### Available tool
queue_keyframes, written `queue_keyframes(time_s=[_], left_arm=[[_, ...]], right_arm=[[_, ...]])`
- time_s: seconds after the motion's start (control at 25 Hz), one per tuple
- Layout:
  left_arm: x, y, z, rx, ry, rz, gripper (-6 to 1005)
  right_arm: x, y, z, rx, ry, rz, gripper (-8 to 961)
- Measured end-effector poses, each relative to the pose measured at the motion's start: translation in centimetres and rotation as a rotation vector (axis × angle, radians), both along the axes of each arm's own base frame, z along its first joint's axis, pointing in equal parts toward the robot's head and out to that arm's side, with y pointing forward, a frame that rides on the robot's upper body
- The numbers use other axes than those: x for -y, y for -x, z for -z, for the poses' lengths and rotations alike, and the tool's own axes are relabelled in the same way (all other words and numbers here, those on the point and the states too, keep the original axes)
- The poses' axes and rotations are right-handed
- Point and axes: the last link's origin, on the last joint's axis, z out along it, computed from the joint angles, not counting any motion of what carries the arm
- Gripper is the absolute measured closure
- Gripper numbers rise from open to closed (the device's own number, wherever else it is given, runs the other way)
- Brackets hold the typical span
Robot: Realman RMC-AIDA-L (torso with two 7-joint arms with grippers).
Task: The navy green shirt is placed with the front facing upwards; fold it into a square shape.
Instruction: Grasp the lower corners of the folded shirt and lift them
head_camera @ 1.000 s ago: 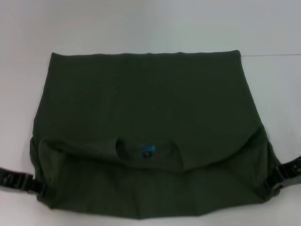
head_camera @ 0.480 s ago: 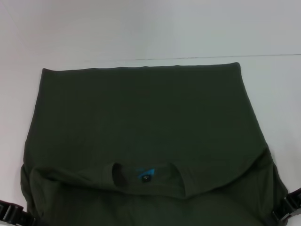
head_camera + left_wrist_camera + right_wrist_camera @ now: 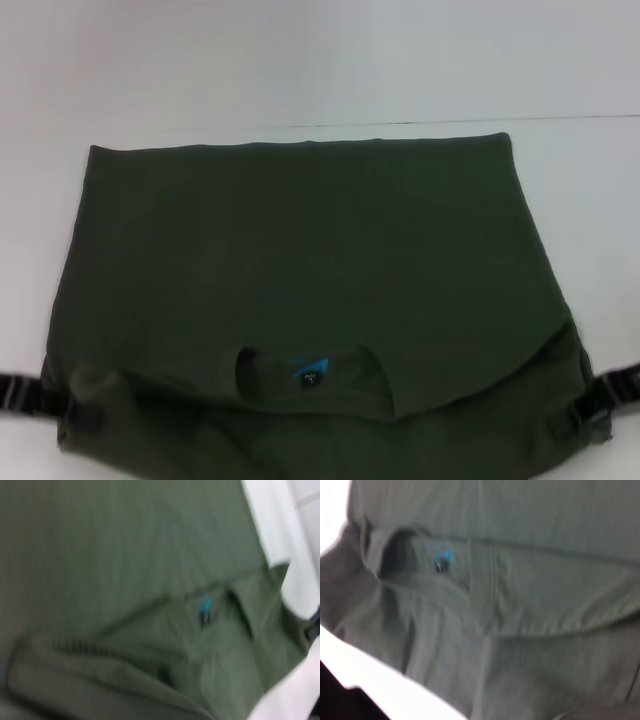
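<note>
The navy green shirt (image 3: 300, 250) lies spread on the white table (image 3: 300, 60), folded so that plain cloth faces up and no lettering shows. Its ribbed collar (image 3: 315, 385) with the blue neck label (image 3: 308, 367) sits near the table's front edge. At the near left corner my left gripper (image 3: 70, 405) is shut on bunched cloth. My right gripper (image 3: 585, 410) grips the near right corner in the same way. Both wrist views are filled with olive cloth (image 3: 100, 580) (image 3: 530, 555), each showing the label (image 3: 204, 607) (image 3: 441, 560).
Bare white table surface surrounds the shirt on the far side and at both sides. A thin dark seam line (image 3: 570, 119) runs across the table behind the shirt's far right corner.
The shirt first slid nearer, its far edge dropping lower in the head view. Both grippers then moved away from the front edge, carrying the near corners, and cloth bunched at the left one.
</note>
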Motion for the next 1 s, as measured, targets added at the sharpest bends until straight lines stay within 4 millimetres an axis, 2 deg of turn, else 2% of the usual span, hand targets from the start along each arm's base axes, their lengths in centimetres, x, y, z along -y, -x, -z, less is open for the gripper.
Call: queue_keyframes(time_s=[0.2, 0.72, 0.88, 1.0], left_arm=[[-1.5, 0.0, -1.4, 0.059, -0.161, -0.003, 936], [-5.7, 0.3, -2.4, 0.122, -0.501, -0.048, 935], [-7.0, 0.3, -2.3, 0.142, -0.598, -0.061, 935], [-7.7, 0.1, -1.7, 0.161, -0.664, -0.065, 934]], right_arm=[[-1.3, 0.3, -1.7, -0.078, -0.127, 0.016, 903], [-5.6, -0.3, -5.4, -0.201, -0.547, 0.103, 904], [-6.8, -0.7, -5.8, -0.219, -0.679, 0.124, 904], [-7.4, -0.7, -5.2, -0.235, -0.756, 0.123, 903]])
